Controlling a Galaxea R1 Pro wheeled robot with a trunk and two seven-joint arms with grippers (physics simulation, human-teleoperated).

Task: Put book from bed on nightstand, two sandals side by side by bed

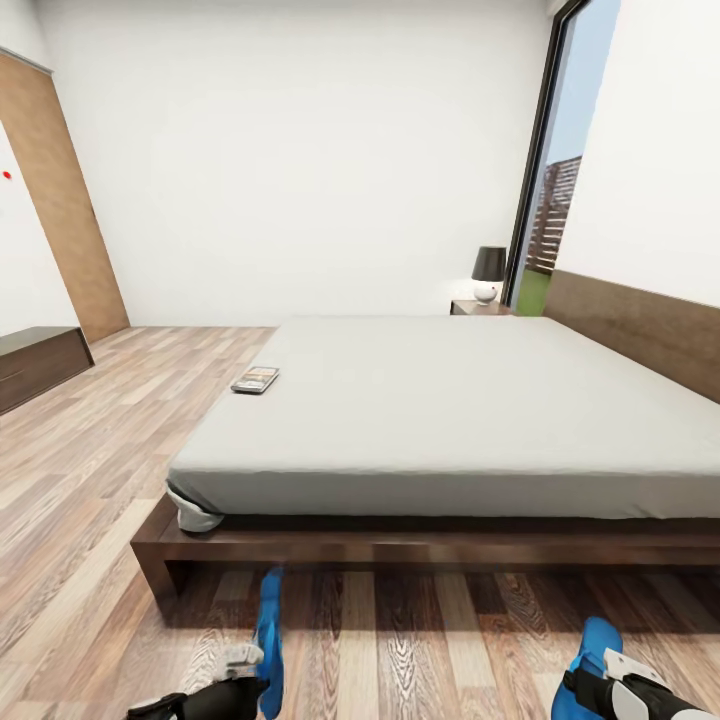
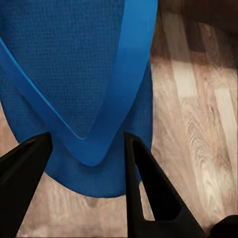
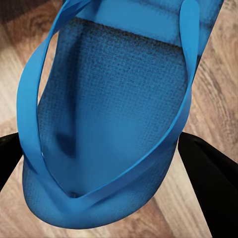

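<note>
A robot faces the side of a bed [image 1: 450, 400] in a bedroom. Each claw grips one blue sandal above the wood floor [image 1: 90, 480]: the left claw [image 2: 87, 163] has its fingers closed on the toe end of the left sandal [image 1: 269, 640], the right claw [image 3: 109, 163] likewise holds the right sandal [image 1: 592, 655]. The sandals are well apart, long axes pointing toward the bed. The book [image 1: 255, 380] lies on the mattress near its left edge, nearer the left arm. A nightstand [image 1: 480, 308] with a lamp [image 1: 488, 273] stands beyond the bed's far corner.

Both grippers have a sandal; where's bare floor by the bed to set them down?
Bare floor runs along the bed frame, between left sandal and right sandal. More lies left of the bed, toward the dresser.
</note>
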